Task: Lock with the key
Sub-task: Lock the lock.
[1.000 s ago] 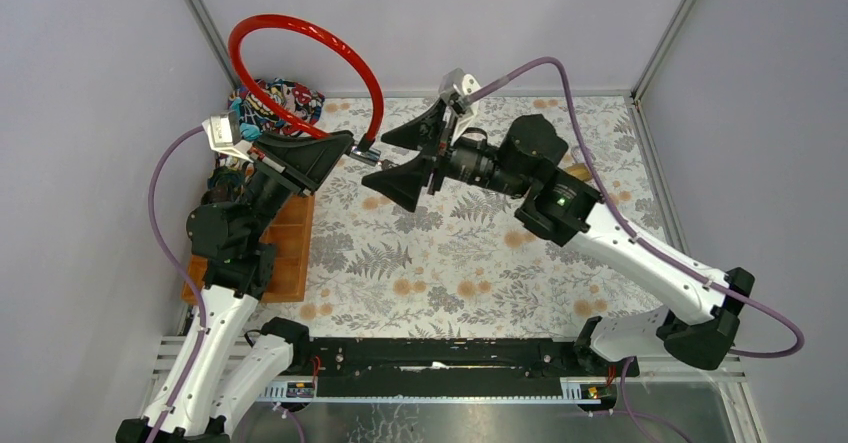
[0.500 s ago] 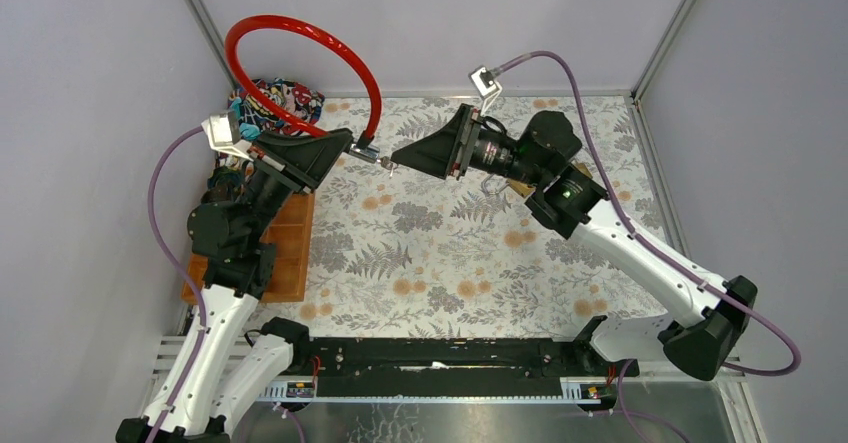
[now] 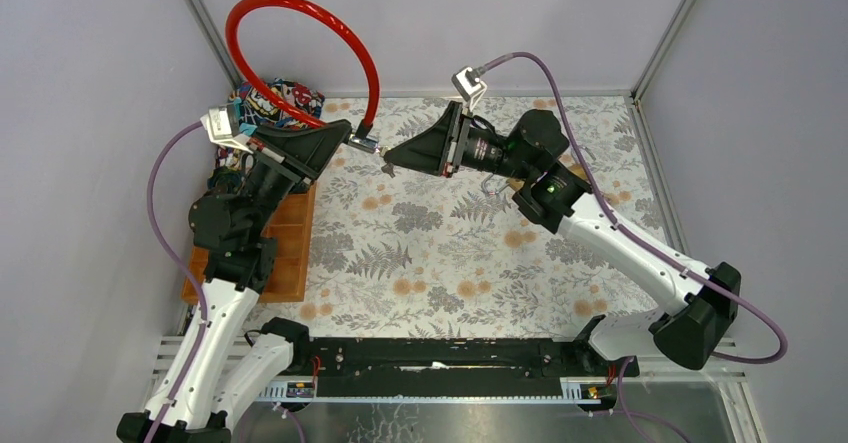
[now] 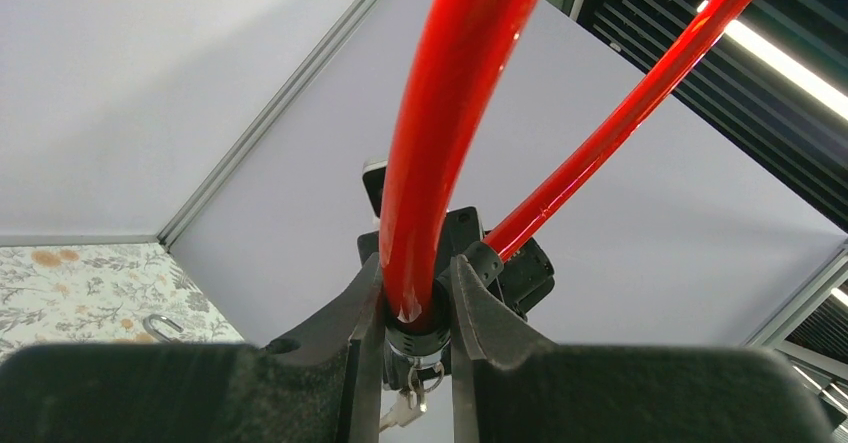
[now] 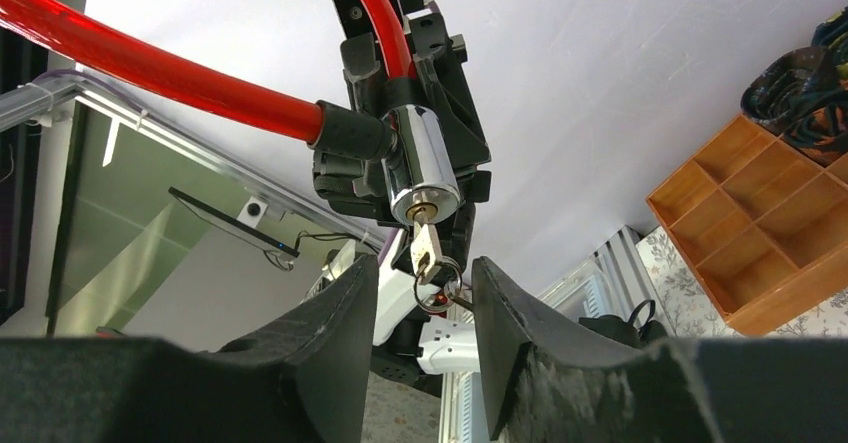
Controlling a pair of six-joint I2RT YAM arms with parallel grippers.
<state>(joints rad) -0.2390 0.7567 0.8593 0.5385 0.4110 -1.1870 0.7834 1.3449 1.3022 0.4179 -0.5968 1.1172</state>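
Red sheathed cable (image 4: 450,113), one large loop, is held aloft over the back-left of the floral surface (image 3: 450,253). The left gripper (image 4: 415,303) has its jaws clamped on the cable at the black collar. The chrome lock cylinder (image 5: 420,168) faces the right gripper (image 5: 425,268), whose jaws stand part-open either side of the key (image 5: 425,248). The key's blade is hidden in the keyhole and its ring (image 5: 440,288) is partly obscured.

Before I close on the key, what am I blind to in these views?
- Right wrist view: whether the latch is engaged is hidden inside the chrome cylinder; only the head of the key shows.
- Top view: the key is too small and sits under the tip of the right gripper.
- Left wrist view: the fingers of the left gripper and the red cable hide the cylinder; the top edge cuts off the loop.
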